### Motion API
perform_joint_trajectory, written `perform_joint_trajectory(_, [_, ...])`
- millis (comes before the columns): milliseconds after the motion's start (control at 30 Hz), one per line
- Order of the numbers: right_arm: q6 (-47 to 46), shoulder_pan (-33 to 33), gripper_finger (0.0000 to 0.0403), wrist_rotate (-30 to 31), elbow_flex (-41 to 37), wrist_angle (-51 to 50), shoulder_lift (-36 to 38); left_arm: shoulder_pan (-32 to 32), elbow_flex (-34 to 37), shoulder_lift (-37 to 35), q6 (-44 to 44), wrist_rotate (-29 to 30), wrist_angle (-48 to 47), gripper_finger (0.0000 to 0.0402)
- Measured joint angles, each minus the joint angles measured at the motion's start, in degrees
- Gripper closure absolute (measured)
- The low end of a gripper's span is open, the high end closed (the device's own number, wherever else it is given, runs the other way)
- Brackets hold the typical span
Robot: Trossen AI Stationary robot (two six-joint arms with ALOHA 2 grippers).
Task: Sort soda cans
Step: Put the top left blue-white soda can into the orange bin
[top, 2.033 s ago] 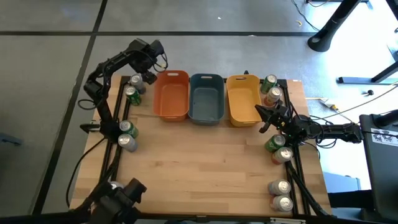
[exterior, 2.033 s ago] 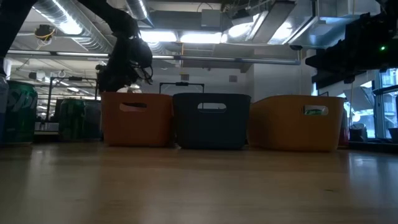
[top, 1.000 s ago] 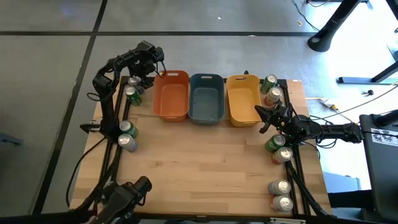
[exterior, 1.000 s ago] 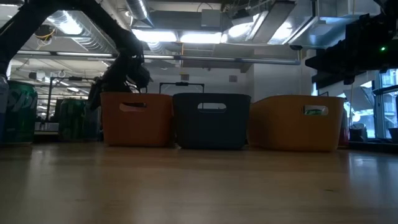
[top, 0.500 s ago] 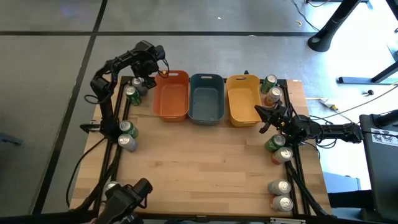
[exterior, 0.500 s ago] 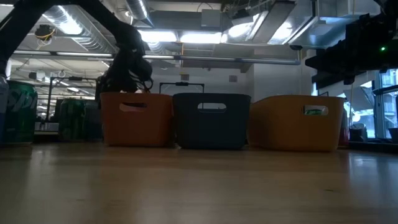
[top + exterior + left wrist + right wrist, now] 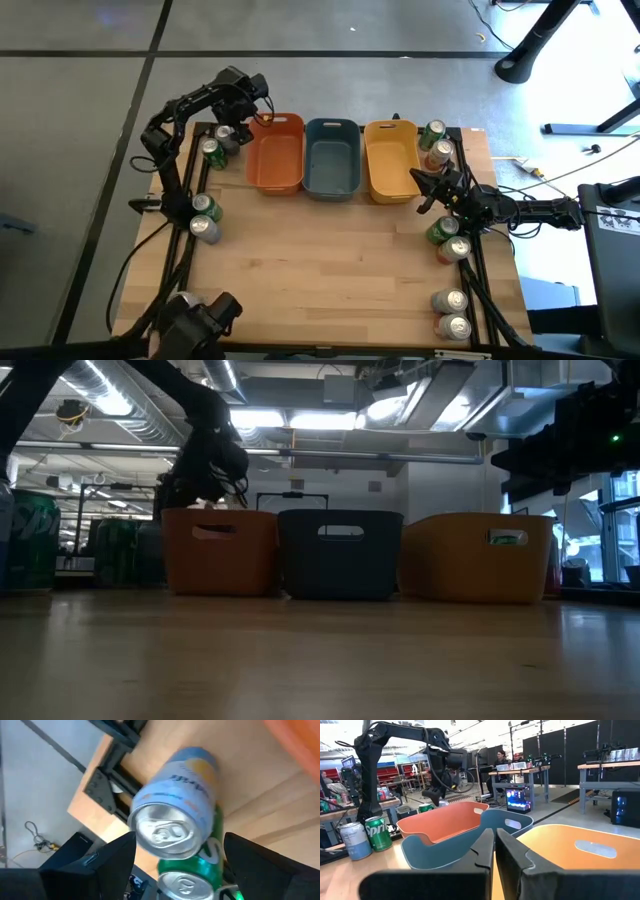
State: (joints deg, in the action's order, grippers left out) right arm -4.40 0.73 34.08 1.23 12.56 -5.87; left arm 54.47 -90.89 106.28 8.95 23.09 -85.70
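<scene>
My left gripper (image 7: pixel 241 108) (image 7: pixel 178 840) hangs open over the table's far left corner, beside the orange bin (image 7: pixel 275 152). Its fingers stand on either side of a silver-grey soda can (image 7: pixel 175 817) (image 7: pixel 223 135) without touching it. That can stands upright on the table with a green can (image 7: pixel 192 870) (image 7: pixel 211 151) against it. My right gripper (image 7: pixel 425 187) (image 7: pixel 495 847) waits shut by the yellow bin's (image 7: pixel 391 160) near right corner. More cans stand in pairs along the left edge (image 7: pixel 204 217) and the right edge (image 7: pixel 436 143) (image 7: pixel 448 240) (image 7: pixel 453 313).
Orange, grey-blue (image 7: pixel 332 157) and yellow bins sit side by side along the far edge; I see nothing inside them. The wooden middle of the table (image 7: pixel 330 260) is bare. Black frame rails run along both side edges. A person sits at a desk far behind (image 7: pixel 501 757).
My left gripper has shifted a little toward the near side and turned at the wrist above the far-left pair of cans. The cans and my right arm have stayed where they were.
</scene>
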Motion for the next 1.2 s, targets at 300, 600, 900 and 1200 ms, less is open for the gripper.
perform_joint_trajectory(300, [-0.26, 0.00, 0.0384, -0.48, 0.00, 0.13, 0.00, 4.46, -0.01, 0.18, -1.25, -0.88, 0.79, 0.0112])
perform_joint_trajectory(600, [-1.27, -0.02, 0.0384, -0.63, 0.00, 0.07, 0.00, 6.28, 2.17, 0.20, 0.39, -3.82, 3.38, 0.0112])
perform_joint_trajectory(900, [-1.27, 0.00, 0.0384, -0.63, 0.00, -0.01, 0.00, 6.30, 5.69, -0.15, 2.25, -3.98, 6.09, 0.0111])
perform_joint_trajectory(1200, [-1.27, -0.01, 0.0384, -0.63, 0.00, -0.09, 0.00, 5.22, 6.23, -0.17, 5.09, -6.55, 6.42, 0.0111])
